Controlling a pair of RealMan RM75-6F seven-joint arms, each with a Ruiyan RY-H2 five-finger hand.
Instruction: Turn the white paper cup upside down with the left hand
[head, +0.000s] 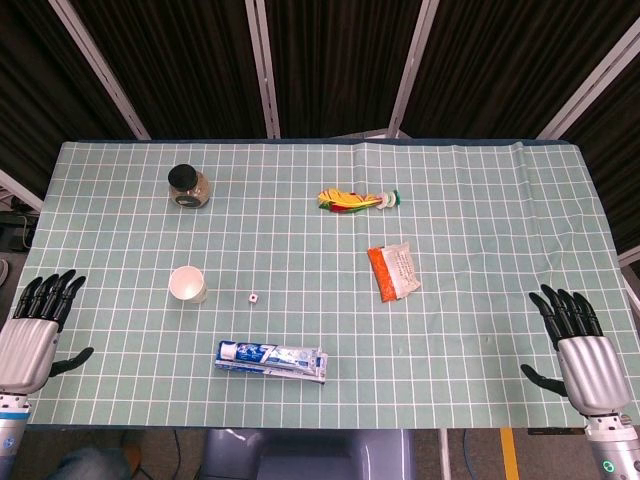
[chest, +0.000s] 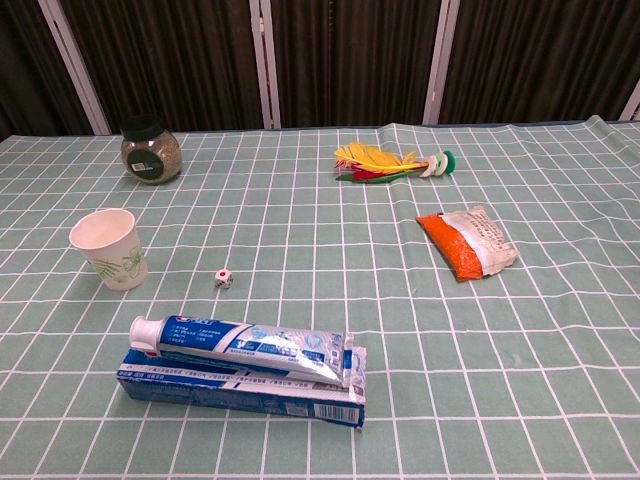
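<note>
The white paper cup (head: 188, 284) (chest: 109, 248) stands upright on the left part of the table, mouth up, with a faint green print on its side. My left hand (head: 33, 325) hovers at the table's left front edge, fingers spread and empty, well to the left of the cup. At the right front edge my right hand (head: 577, 342) hovers the same way, fingers apart and holding nothing. Neither hand appears in the chest view.
A toothpaste tube on its box (head: 271, 359) (chest: 245, 366) lies in front of the cup. A small die (head: 254, 298) (chest: 223, 279) sits to the cup's right. A dark-lidded jar (head: 188, 186) (chest: 151, 151) stands behind it. A shuttlecock (head: 356, 200) (chest: 390, 162) and an orange packet (head: 393, 271) (chest: 467, 241) lie right of centre.
</note>
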